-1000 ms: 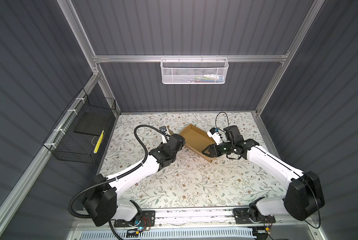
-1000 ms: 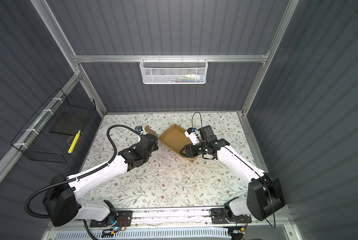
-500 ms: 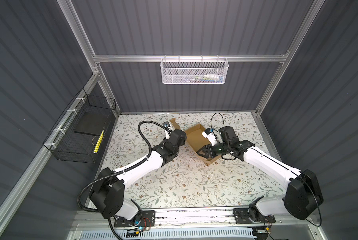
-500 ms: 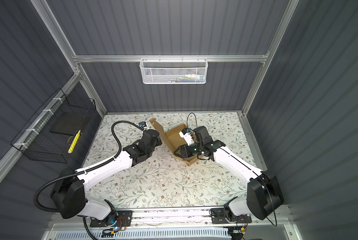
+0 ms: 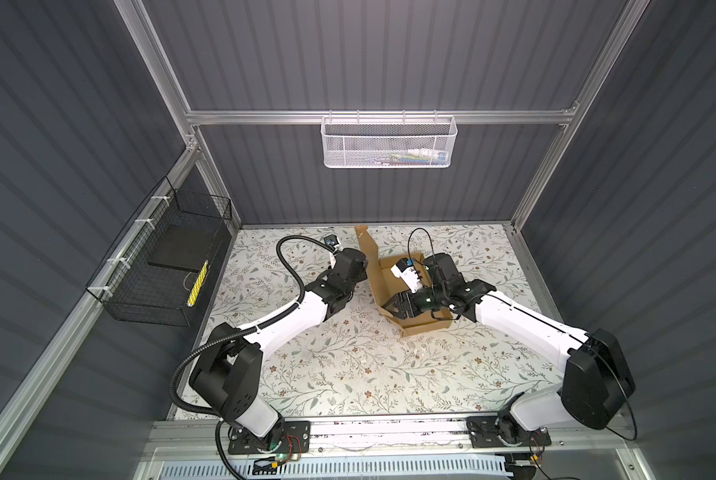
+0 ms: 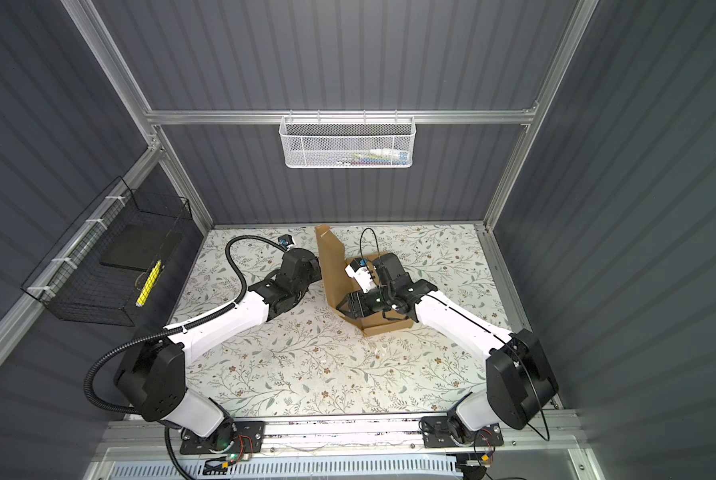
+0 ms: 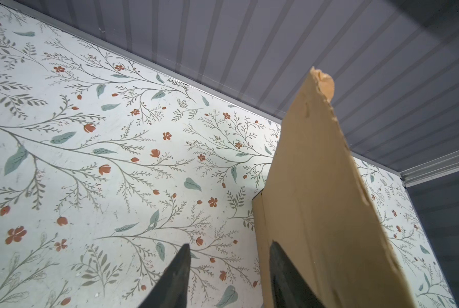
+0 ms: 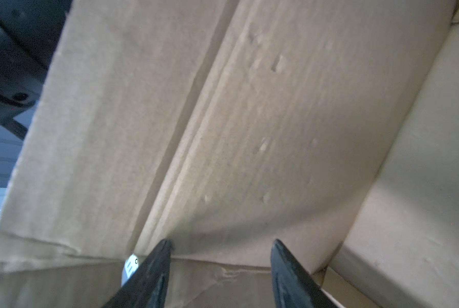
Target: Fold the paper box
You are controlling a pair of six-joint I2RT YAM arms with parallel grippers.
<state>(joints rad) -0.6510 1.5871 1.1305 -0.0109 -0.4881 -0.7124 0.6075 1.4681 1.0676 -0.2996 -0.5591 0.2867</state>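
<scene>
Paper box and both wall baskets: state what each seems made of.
Paper box: brown corrugated cardboard, matte; creases and a ragged edge show. White basket: probably painted metal mesh, finely perforated. Black basket: likely coated wire, open grid.

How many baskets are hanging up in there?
2. A white mesh basket hangs up high at the back, in the middle. A black wire basket hangs lower down on the left side. I see no others, and nothing big enough to hide one.

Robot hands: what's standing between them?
A raised flap of the paper box stands between the left gripper and the right gripper; both top views show it.
</scene>
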